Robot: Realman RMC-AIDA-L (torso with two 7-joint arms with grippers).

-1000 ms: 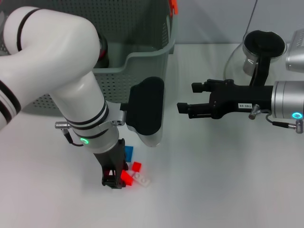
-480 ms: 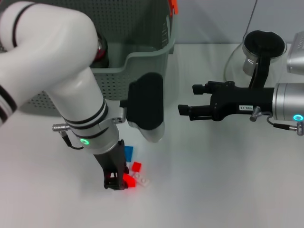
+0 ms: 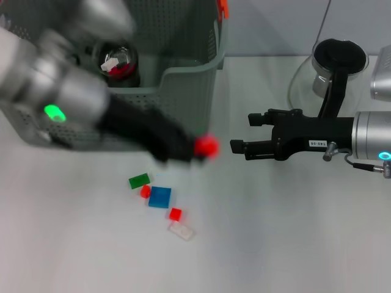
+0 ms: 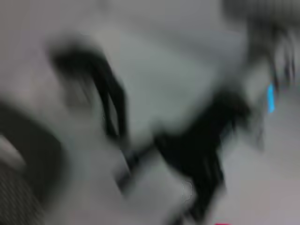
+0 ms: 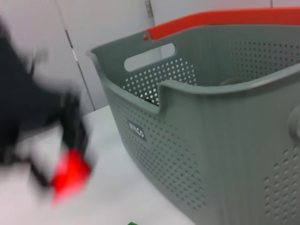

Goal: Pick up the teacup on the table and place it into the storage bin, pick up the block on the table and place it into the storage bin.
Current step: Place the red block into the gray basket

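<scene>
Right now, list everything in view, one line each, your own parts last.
storage bin: one, grey-green, far left of table
teacup: one, dark, inside the storage bin
carried block: one, red, at the left gripper's tip, beside the bin's near corner
small blocks on table: two red, one green, one blue, one clear, loose cluster in front of the bin
glass pot: one, black lid, far right
left gripper: mid-swing, blurred
right gripper: open, hovering mid-table

I'm getting even, bright light; the left arm [image 3: 73, 104] is smearing badly, and its wrist view is all blur.
</scene>
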